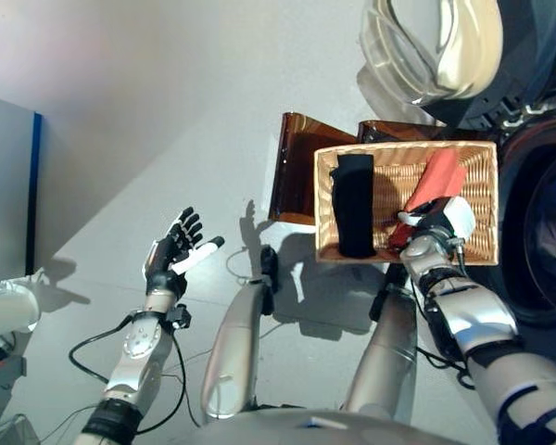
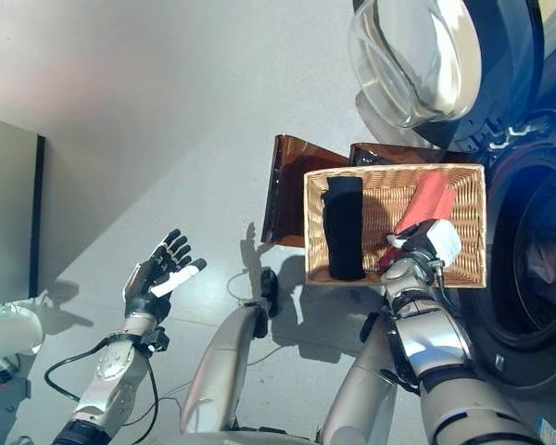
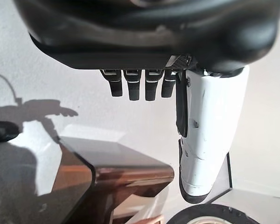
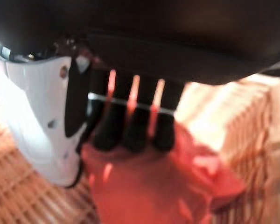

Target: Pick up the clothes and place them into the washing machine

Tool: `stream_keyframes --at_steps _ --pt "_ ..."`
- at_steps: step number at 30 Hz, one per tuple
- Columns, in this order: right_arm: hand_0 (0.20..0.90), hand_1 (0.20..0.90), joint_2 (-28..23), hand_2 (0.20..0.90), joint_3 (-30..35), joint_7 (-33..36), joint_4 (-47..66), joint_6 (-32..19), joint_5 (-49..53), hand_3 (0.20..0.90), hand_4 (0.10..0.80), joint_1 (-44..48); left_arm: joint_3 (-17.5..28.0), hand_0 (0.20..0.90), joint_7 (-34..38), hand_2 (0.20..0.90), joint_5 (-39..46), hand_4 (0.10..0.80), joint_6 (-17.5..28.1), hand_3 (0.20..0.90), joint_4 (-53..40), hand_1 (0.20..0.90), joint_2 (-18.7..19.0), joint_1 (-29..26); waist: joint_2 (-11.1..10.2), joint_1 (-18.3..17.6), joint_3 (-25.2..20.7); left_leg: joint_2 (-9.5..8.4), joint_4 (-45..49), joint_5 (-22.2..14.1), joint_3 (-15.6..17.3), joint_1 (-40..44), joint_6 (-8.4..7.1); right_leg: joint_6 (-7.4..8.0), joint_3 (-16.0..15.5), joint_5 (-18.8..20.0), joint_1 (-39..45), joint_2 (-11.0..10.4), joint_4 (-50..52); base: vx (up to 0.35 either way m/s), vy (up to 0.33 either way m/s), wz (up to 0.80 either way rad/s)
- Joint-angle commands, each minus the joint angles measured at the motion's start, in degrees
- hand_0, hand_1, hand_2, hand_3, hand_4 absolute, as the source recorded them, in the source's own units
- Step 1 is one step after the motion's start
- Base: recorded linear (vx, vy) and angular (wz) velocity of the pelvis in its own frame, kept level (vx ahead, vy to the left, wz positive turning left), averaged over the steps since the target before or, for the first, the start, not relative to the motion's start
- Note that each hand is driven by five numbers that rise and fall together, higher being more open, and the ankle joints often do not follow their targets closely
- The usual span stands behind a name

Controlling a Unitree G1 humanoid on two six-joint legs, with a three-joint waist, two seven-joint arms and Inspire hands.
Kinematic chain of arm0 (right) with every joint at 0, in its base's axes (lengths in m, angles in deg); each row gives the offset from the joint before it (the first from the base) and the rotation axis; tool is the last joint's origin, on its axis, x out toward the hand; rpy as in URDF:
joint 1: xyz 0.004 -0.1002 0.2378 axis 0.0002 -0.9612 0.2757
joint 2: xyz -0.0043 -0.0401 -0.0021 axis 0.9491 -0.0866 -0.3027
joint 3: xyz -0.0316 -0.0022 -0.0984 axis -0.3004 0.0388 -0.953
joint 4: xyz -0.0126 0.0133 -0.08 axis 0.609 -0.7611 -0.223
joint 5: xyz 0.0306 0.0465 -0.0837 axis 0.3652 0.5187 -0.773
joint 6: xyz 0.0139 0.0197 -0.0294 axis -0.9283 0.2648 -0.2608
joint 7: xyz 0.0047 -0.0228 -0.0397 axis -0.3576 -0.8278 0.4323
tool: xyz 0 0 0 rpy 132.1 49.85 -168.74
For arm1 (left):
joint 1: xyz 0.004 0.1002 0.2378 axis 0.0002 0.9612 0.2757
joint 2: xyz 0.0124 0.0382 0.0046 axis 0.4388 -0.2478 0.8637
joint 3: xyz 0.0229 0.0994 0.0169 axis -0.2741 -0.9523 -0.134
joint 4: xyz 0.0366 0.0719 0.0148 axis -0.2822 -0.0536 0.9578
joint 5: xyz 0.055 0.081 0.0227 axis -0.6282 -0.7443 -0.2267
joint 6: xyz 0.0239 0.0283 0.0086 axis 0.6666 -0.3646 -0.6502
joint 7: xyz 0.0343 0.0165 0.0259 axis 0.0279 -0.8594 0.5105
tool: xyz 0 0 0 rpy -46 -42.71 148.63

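Note:
A wicker basket [image 1: 403,150] rests on a brown translucent stand and holds a black garment [image 1: 356,209] on its left and a red garment [image 1: 437,181] on its right. My right hand [image 1: 433,232] is inside the basket at the near end of the red garment. In the right wrist view its fingers [image 4: 130,126] curl down into the red cloth [image 4: 154,186], with the white-covered thumb [image 4: 42,116] against the cloth's edge. My left hand [image 1: 171,250] hovers over the bare floor far to the left, fingers [image 3: 130,84] straight and holding nothing.
The washing machine's dark drum opening [image 1: 547,232] lies just right of the basket, its glass door [image 1: 426,46] swung open above. A brown translucent stand [image 1: 292,167] sticks out from under the basket's left side. A grey cabinet [image 1: 5,185] is at the far left.

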Motion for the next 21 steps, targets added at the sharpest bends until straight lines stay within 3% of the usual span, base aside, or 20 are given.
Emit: stream_keyframes --at_steps 1,2,3,4,5,6,21 --pt "0.2 0.2 0.51 0.2 0.22 -0.38 -0.12 0.03 -0.41 0.2 0.3 -1.11 0.86 0.9 0.71 0.9 -0.58 0.8 3.6 0.9 -5.05 0.9 4.07 1.49 1.22 0.19 -3.16 2.36 0.37 -0.21 -2.23 -0.61 -3.52 2.51 3.17 5.74 0.35 -1.67 -4.22 0.0 0.0 0.0" --pt "0.2 0.2 0.38 0.2 0.48 -0.24 -0.1 0.05 -0.21 0.2 0.3 -1.16 0.91 0.9 0.74 0.9 -0.58 0.8 3.6 0.9 -4.96 0.9 4.09 1.41 1.25 0.19 -3.26 2.35 0.43 -0.27 -2.23 -0.62 -3.51 2.5 3.31 5.75 0.32 -1.65 -4.26 0.0 0.0 0.0" --pt "0.249 0.249 0.18 0.249 0.66 -0.11 -0.14 0.12 0.01 0.249 0.335 -1.13 0.92 0.9 0.79 0.9 -0.58 0.8 3.56 0.9 -4.88 0.9 4.14 1.3 1.34 0.22 -3.38 2.37 0.37 -0.27 -2.23 -0.59 -3.52 2.5 3.4 5.73 0.33 -1.68 -4.34 0.0 0.0 0.0" --pt "0.4 0.4 0.01 0.4 0.9 0.09 -0.12 0.12 0.16 0.4 0.443 -1.15 0.9 0.9 0.9 0.9 -0.68 0.8 3.6 0.9 -5.0 0.9 4.19 1.33 1.41 0.21 -3.48 2.39 0.33 -0.31 -2.17 -0.56 -3.52 2.5 3.52 5.71 0.34 -1.68 -4.41 0.0 0.0 0.0" --pt "0.853 0.853 -0.25 0.853 1.2 0.37 -0.26 0.29 0.42 0.853 0.767 -1.2 0.79 0.9 0.88 0.9 -0.74 0.8 3.44 0.9 -5.2 0.9 4.22 1.38 1.51 0.22 -3.53 2.34 0.3 -0.32 -2.07 -0.52 -3.5 2.49 3.63 5.67 0.39 -1.66 -4.45 0.0 0.0 0.0" --pt "0.9 0.9 -0.31 0.9 1.35 0.46 -0.29 0.3 0.5 0.9 0.8 -1.24 0.73 0.9 0.88 0.9 -0.73 0.8 3.33 0.9 -5.17 0.9 4.23 1.43 1.62 0.21 -3.59 2.37 0.29 -0.33 -1.96 -0.45 -3.48 2.48 3.72 5.66 0.39 -1.62 -4.43 0.0 0.0 0.0" --pt "0.9 0.9 -0.65 0.9 4.02 5.92 2.37 -0.69 3.38 0.9 0.8 -0.19 -0.49 0.9 2.6 0.9 -2.28 0.8 2.31 0.9 -2.45 0.9 3.81 -0.26 2.96 -1.65 -4.34 2.57 -0.38 -0.83 -0.47 2.28 -3.53 2.44 4.89 5.8 1.32 -1.35 -4.84 0.0 0.002 -0.03"
